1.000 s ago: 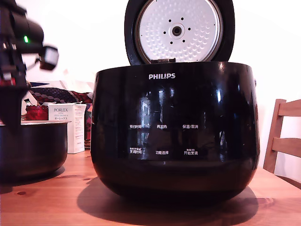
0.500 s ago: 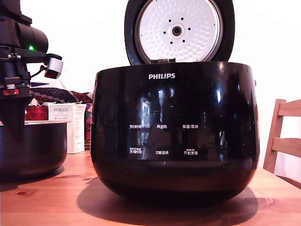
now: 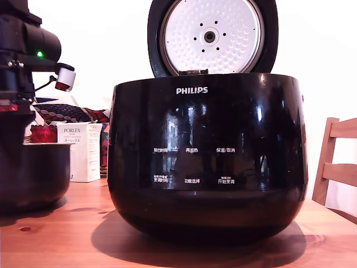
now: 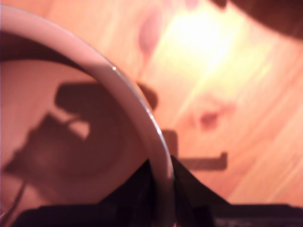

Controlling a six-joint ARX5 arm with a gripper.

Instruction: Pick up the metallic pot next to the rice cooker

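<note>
The metallic pot (image 3: 39,176) stands on the wooden table at the exterior view's left, beside the big glossy black PHILIPS rice cooker (image 3: 206,151), whose lid is up and shows its dimpled silver plate. My gripper (image 3: 14,138) comes down from above onto the pot's rim. In the wrist view the two dark fingers (image 4: 139,187) straddle the pale rim (image 4: 120,92), one inside and one outside, pressed against it. The pot's inside (image 4: 71,142) carries the arm's shadow. My gripper (image 4: 161,185) is shut on the rim.
A white PORLEX box (image 3: 83,151) stands behind the pot, with patterned cloth and red items further back. A wooden chair back (image 3: 337,167) sits at the exterior view's right. Bare table wood (image 3: 67,234) lies in front of the pot and cooker.
The arm has come down onto the pot's rim. The pot has shifted toward the exterior view's left, uncovering more of the PORLEX box. The rice cooker has not moved.
</note>
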